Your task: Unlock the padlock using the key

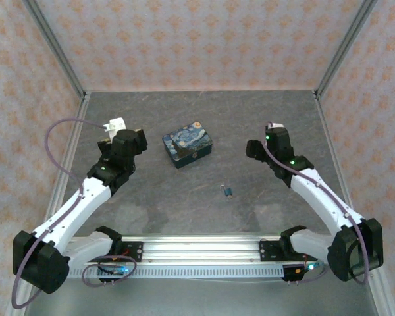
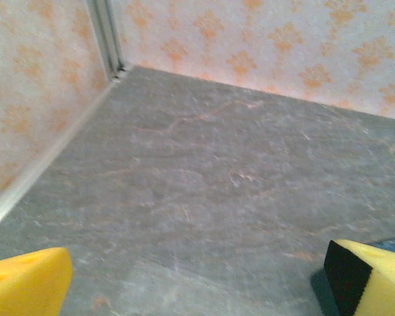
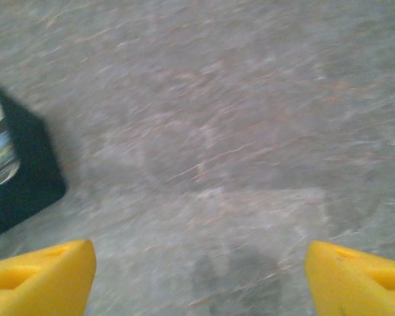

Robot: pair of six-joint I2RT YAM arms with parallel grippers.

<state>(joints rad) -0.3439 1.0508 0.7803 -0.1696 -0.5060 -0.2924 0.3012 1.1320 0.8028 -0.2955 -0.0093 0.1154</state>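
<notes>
The padlock (image 1: 228, 191) is a tiny dark piece with a silvery bit, lying on the grey table (image 1: 184, 210) in front of the painted box. At this size I cannot tell the key apart from it. My left gripper (image 1: 135, 141) hovers left of the box, far from the padlock. In the left wrist view it (image 2: 197, 283) stands open, its yellow fingertips (image 2: 26, 280) wide apart over bare table. My right gripper (image 1: 255, 149) hangs right of the box. It (image 3: 201, 276) is open too, with nothing between its yellow pads (image 3: 43, 273).
A blue night-sky-painted box (image 1: 187, 145) sits mid-table between the two grippers; its edge shows at the left of the right wrist view (image 3: 0, 155). Patterned walls with metal posts (image 1: 56, 46) close in the table on three sides.
</notes>
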